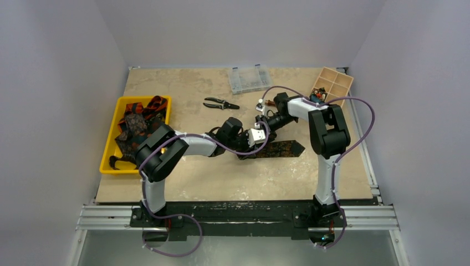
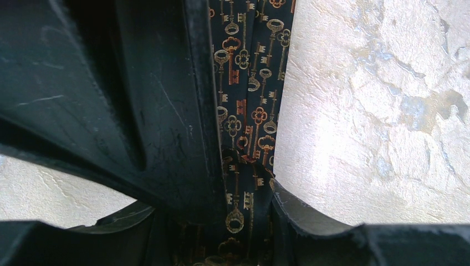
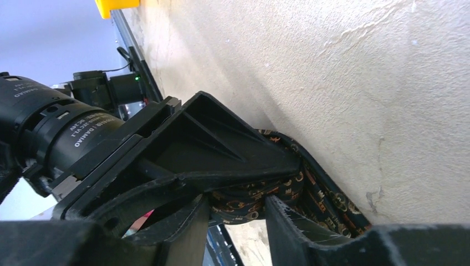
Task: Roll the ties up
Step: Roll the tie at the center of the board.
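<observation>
A key-patterned tie (image 3: 244, 204) is seen bunched between the fingers of the right gripper (image 3: 235, 216), with the left gripper (image 3: 252, 180) laid over it.

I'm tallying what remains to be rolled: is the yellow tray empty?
No, a heap of dark patterned ties lies in the yellow tray.

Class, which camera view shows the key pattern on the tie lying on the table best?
The left wrist view: the tie fills the middle of the frame, its gold and orange keys sharp. The top external view shows only a small dark strip on the table; the right wrist view, a curled bit seen edge-on.
</observation>
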Motion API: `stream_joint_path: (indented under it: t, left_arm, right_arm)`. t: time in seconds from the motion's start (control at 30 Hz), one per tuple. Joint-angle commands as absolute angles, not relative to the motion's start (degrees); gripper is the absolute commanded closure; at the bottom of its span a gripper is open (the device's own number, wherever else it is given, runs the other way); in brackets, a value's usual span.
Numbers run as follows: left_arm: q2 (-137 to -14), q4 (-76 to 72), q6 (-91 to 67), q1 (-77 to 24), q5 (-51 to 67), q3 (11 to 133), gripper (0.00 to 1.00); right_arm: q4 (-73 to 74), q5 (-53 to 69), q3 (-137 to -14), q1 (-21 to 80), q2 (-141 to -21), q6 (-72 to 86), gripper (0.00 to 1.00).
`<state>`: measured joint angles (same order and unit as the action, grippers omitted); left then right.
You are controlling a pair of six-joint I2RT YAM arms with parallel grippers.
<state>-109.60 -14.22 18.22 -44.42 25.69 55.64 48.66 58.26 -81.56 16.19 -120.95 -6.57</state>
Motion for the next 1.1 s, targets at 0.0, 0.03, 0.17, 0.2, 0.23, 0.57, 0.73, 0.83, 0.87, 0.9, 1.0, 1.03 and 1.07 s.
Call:
stream_joint_path:
  t: [0.0, 0.03, 0.17, 0.2, 0.23, 0.57, 0.73, 0.83, 0.87, 0.9, 1.0, 1.03, 1.07]
  left_arm:
    - [-114.87, -2.76, 19.21, -44.56, 21.76, 53.99, 0.8]
    - [-114.95, -2.72, 19.17, -44.56, 21.7, 54.02, 0.8]
    - [-114.93, -2.65, 18.99, -44.56, 21.46, 54.0, 0.8]
    - [-114.96, -2.7, 18.97, -44.51, 21.44, 53.93, 0.8]
    - [-114.87, -2.83, 18.85, -44.55, 21.43, 53.77, 0.8]
    - [-115.07, -3.12, 18.13, -44.58, 20.82, 53.53, 0.8]
    - [-115.16, -3.5, 17.96, -44.74, 20.57, 53.21, 0.8]
    - [-115.18, -3.58, 17.95, -44.82, 20.41, 53.22, 0.8]
    - [-115.28, -3.57, 17.93, -44.82, 20.34, 53.26, 0.8]
    - [-115.3, -3.6, 17.96, -44.87, 20.27, 53.26, 0.8]
    - [-115.61, -3.52, 18.1, -45.01, 20.13, 53.42, 0.8]
    - [-115.7, -3.43, 18.09, -45.07, 20.05, 53.44, 0.8]
    - [-115.71, -3.39, 18.07, -45.03, 20.11, 53.44, 0.8]
  right_arm:
    - [49.89, 59.49, -80.73, 17.27, -122.08, -8.19, 0.63]
    - [50.42, 58.86, -80.4, 17.31, -122.27, -8.67, 0.68]
    - [53.1, 57.3, -78.81, 15.28, -121.45, -11.6, 0.52]
    - [52.9, 57.27, -77.94, 14.02, -120.3, -11.52, 0.48]
    - [52.45, 57.55, -77.02, 13.04, -119.09, -11.33, 0.47]
    - [21.59, 56.79, -61.35, 12.96, -104.52, 14.4, 0.49]
    - [12.0, 54.09, -57.58, 14.88, -104.14, 20.97, 0.5]
    - [9.64, 53.28, -55.73, 14.98, -104.17, 22.3, 0.54]
    - [8.98, 53.15, -55.05, 15.09, -104.1, 22.62, 0.55]
    - [8.6, 53.12, -54.85, 15.23, -104.11, 22.78, 0.56]
    - [8.59, 53.28, -54.63, 15.78, -104.39, 22.26, 0.67]
    - [9.34, 52.85, -54.71, 15.84, -104.6, 21.44, 0.72]
    - [10.37, 52.11, -54.86, 15.82, -104.92, 20.28, 0.75]
